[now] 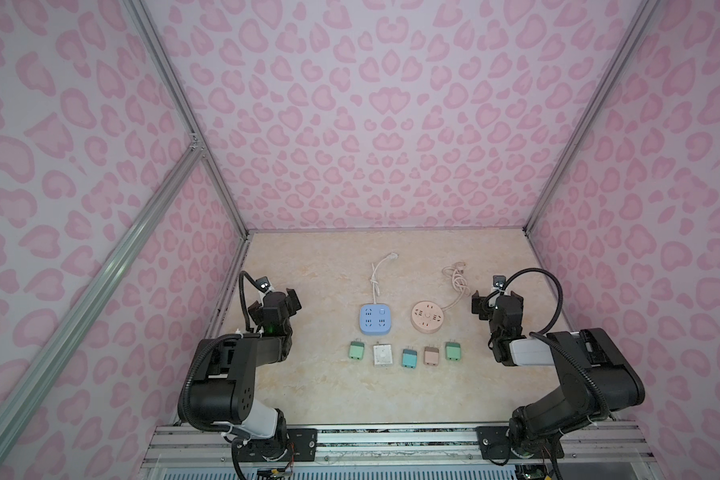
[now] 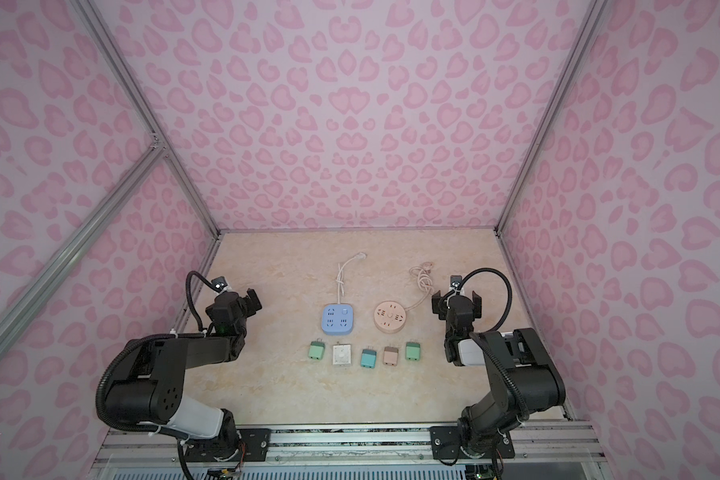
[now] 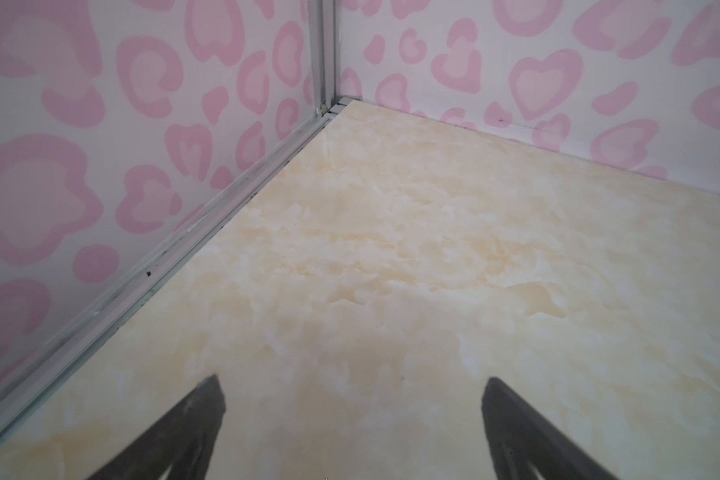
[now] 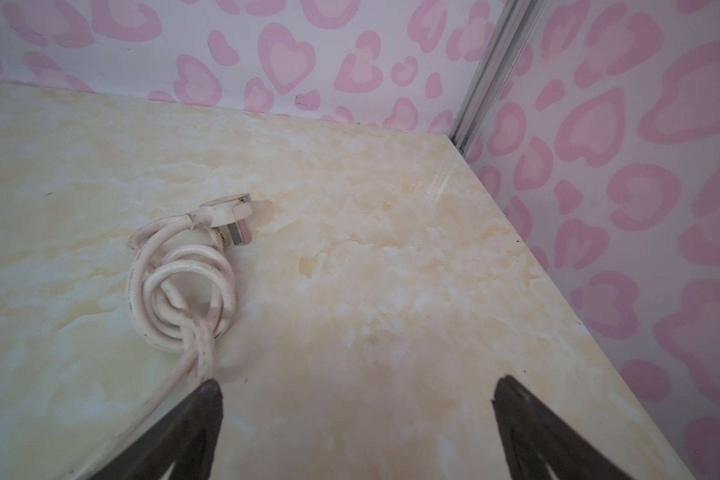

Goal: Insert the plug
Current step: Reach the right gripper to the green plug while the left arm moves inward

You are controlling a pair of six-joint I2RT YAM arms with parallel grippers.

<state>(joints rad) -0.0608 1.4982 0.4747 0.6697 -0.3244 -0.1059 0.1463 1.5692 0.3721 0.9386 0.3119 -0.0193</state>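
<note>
Left gripper [image 3: 352, 382]: jaws stood wide apart with nothing between them, over bare table [image 1: 308, 386] at the left, well apart from every plug.
Right gripper [image 4: 358, 382]: also spread wide and empty, at the right, near the coiled cord [image 4: 179, 291] of the round socket block [image 1: 427, 316].
Plugs: five small ones lay in a row on the near side of the sockets, from left to right: left green plug [image 1: 356, 350], white plug [image 1: 382, 354], teal plug [image 1: 409, 358], tan plug [image 1: 431, 355], right green plug [image 1: 453, 350]. Prongs on the coloured ones pointed to the far side.
Sockets: blue socket block [image 1: 375, 318] and the round one sat side by side just beyond the row, mid-table.
Handling: each plug looked light, rigid and smooth-sided, so it could twist or slip between the pads. The prongs seemed stiff and likely to bind if tilted.
Hold: best across the two flat sides of the body, behind the prongs, leaving them free.
Risk: both blocks looked light and unfixed, so either might slide under a push. The free gripper could steady it.
</note>
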